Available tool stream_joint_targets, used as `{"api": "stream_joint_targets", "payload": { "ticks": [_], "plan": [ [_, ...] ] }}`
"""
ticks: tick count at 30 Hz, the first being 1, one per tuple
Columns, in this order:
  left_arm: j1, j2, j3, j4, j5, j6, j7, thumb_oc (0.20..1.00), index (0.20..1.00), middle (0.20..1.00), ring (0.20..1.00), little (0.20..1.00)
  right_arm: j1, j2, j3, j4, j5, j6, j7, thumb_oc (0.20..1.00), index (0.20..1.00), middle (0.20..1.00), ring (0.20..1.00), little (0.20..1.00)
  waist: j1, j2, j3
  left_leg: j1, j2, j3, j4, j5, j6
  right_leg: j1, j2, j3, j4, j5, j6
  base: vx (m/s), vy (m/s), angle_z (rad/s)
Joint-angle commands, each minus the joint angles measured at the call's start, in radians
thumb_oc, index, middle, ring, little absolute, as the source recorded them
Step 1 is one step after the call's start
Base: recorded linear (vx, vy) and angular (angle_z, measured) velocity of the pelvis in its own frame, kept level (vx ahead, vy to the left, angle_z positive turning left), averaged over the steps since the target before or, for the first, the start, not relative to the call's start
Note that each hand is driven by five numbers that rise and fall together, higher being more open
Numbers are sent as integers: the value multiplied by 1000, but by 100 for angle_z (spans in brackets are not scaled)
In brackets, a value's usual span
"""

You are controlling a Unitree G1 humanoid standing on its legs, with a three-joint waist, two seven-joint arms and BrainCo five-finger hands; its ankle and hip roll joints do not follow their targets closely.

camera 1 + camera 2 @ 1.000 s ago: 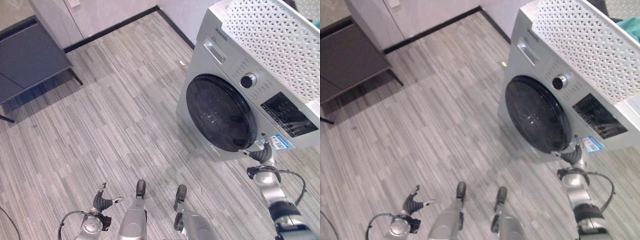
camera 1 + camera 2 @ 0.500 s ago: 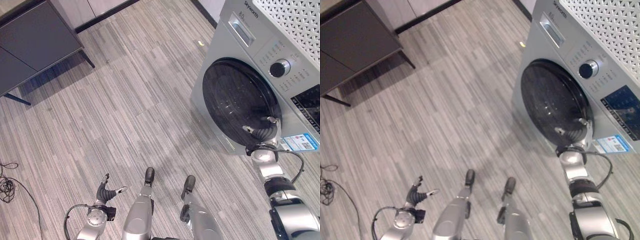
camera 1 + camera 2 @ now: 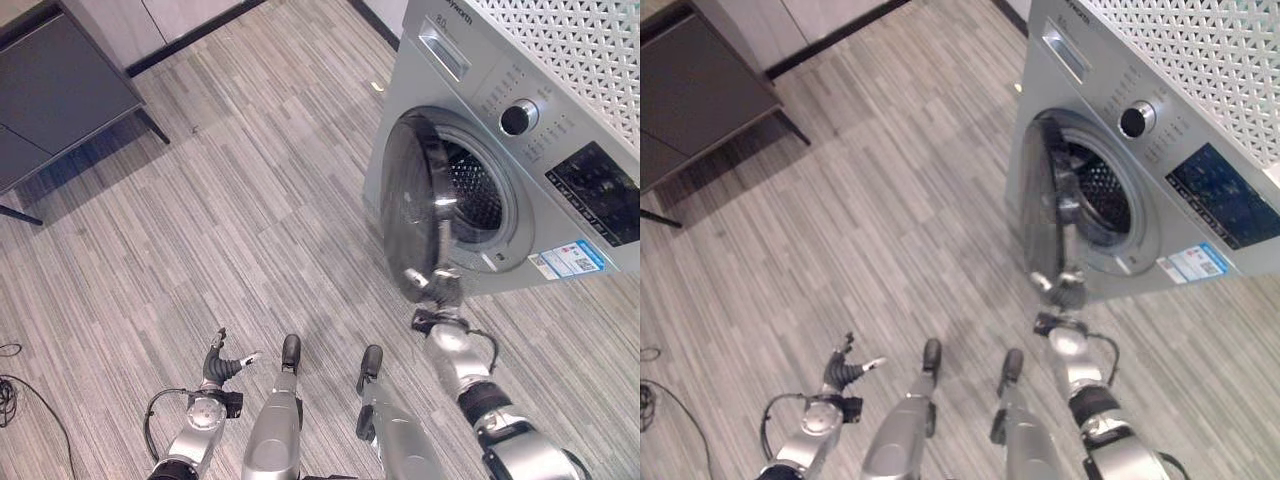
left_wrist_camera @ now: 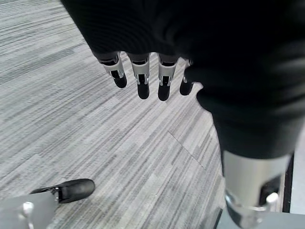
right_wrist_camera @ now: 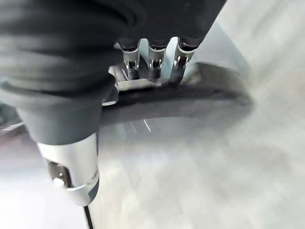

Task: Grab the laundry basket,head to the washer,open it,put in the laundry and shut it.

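On the right, one silver washer [image 3: 500, 130], round glass door [image 3: 415, 205] swung open. Right hand [image 3: 436, 290] hooked on door edge. One white perforated basket [image 3: 580, 50] on top; left hand [image 3: 222, 362] relaxed, empty.

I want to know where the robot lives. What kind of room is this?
Probably a laundry corner in a home or a test room. A silver washer stands on a grey striped floor with its round door swung open, and a white laundry basket sits on top. A dark cabinet is nearby.
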Motion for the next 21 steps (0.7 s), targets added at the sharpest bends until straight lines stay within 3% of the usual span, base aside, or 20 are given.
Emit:
{"api": "stream_joint_targets", "payload": {
  "ticks": [1,4,8,12,13,14,16,17,18,19,21],
  "plan": [
    [36,69,-70,-7,-7,-20,8,1000,1000,1000,1000,1000,-67,243,229,44,26,55,211,1000,1000,1000,1000,1000,107,-66,-36,-5,14,-24,10,-93,11,85,-205,3,8,-136,119,8,-30,18],
    [53,99,-68,-59,16,-24,-3,1000,1000,1000,1000,1000,-38,224,236,32,10,56,219,1000,1000,1000,1000,1000,110,-73,-50,9,18,-27,11,-98,10,106,-203,-5,8,-139,119,35,-44,46],
    [104,187,17,-261,4,-39,-37,1000,1000,1000,1000,1000,49,162,192,41,-46,85,238,1000,1000,1000,1000,1000,116,-81,-80,46,27,-44,11,-107,6,160,-199,-33,8,-156,119,41,-51,23],
    [130,330,62,-454,51,-54,-145,1000,1000,1000,1000,1000,141,109,106,80,-124,111,253,1000,1000,1000,1000,1000,96,-75,-104,75,37,-42,9,-116,2,189,-189,-40,8,-167,120,22,-24,6],
    [130,330,62,-455,51,-53,-145,1000,1000,1000,1000,1000,141,109,106,80,-124,111,253,1000,1000,1000,1000,1000,94,-77,-106,71,36,-43,9,-113,3,186,-190,-41,8,-165,121,33,-6,-2],
    [119,445,34,-531,66,-70,-237,1000,1000,1000,1000,1000,180,85,72,117,-172,116,264,1000,1000,1000,1000,1000,79,-72,-115,91,48,-32,9,-121,0,198,-184,-32,8,-169,123,53,1,-5],
    [89,583,-25,-590,106,-72,-326,1000,1000,1000,1000,1000,218,64,51,158,-215,124,273,1000,1000,1000,1000,1000,57,-76,-127,113,56,-18,9,-130,-2,209,-178,-23,8,-172,127,73,-11,-4],
    [58,634,-60,-611,108,-73,-363,1000,1000,1000,1000,1000,234,60,36,190,-226,126,275,1000,1000,1000,1000,1000,46,-80,-133,122,59,-14,9,-132,-3,214,-176,-18,8,-173,128,38,-9,-4],
    [55,635,-62,-610,107,-72,-363,1000,1000,1000,1000,1000,233,61,34,190,-227,126,275,1000,1000,1000,1000,1000,47,-81,-133,119,58,-14,9,-130,-2,211,-177,-18,8,-171,128,60,-14,-8],
    [-11,707,-126,-617,103,-72,-416,1000,1000,1000,1000,1000,260,45,21,222,-253,128,278,1000,1000,1000,1000,1000,23,-88,-144,136,64,-7,9,-136,-5,220,-172,-10,8,-174,129,54,-12,-14],
    [-99,763,-202,-616,76,-63,-463,1000,1000,1000,1000,1000,287,34,-1,238,-255,131,278,1000,1000,1000,1000,1000,0,-94,-155,145,68,-1,9,-138,-6,226,-170,-6,8,-173,131,57,-13,-17]
  ]
}}
